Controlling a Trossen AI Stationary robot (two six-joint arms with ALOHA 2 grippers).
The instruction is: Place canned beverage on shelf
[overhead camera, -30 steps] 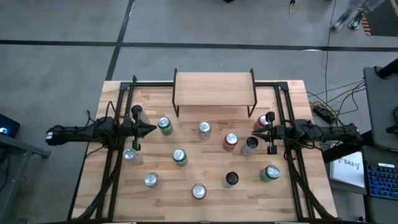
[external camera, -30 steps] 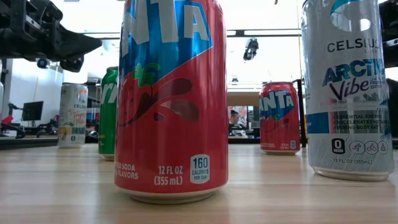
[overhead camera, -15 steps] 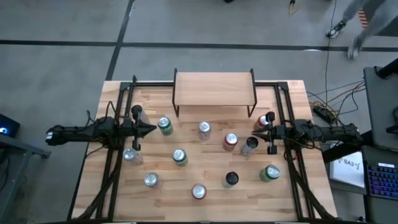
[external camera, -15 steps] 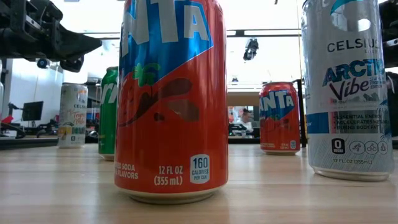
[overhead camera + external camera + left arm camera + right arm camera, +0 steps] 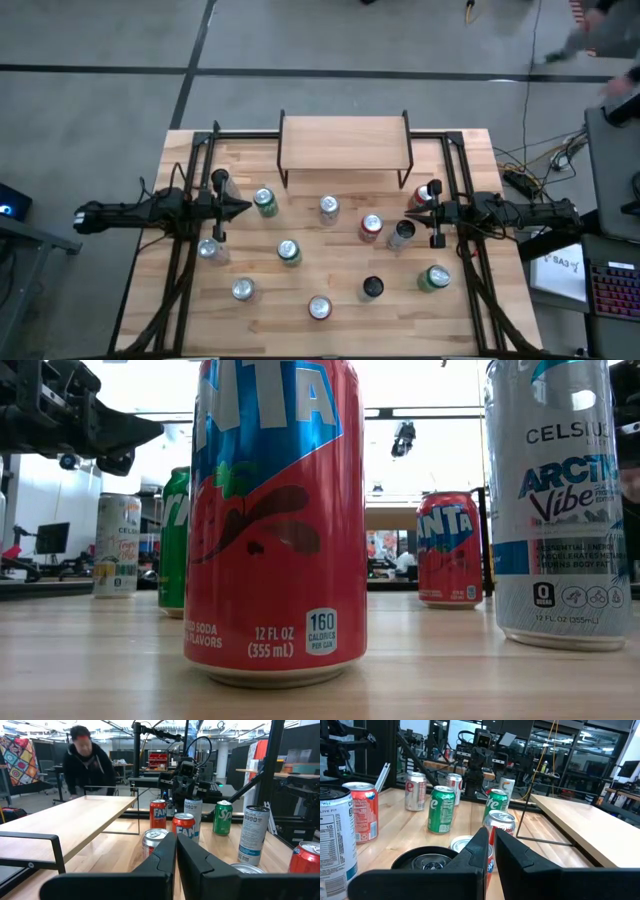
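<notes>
The shelf [image 5: 345, 142], a low riser with a light wood top and thin black legs, stands at the table's far middle. It also shows in the left wrist view [image 5: 75, 817] and the right wrist view [image 5: 590, 820]. Several cans stand upright on the tabletop in front of it, among them a green can [image 5: 265, 202], a silver can [image 5: 329, 208], a red can [image 5: 371, 228] and a dark-topped can [image 5: 402, 234]. My left gripper [image 5: 246, 208] is shut and empty, just left of the green can. My right gripper [image 5: 410, 211] is shut and empty, just above the dark-topped can.
More cans stand toward the near edge: a red one [image 5: 320, 308], a black one [image 5: 372, 288], a green one [image 5: 433, 278] and silver ones [image 5: 243, 290]. Black frame rails [image 5: 190, 260] run along both table sides. A person [image 5: 87, 762] moves in the room beyond.
</notes>
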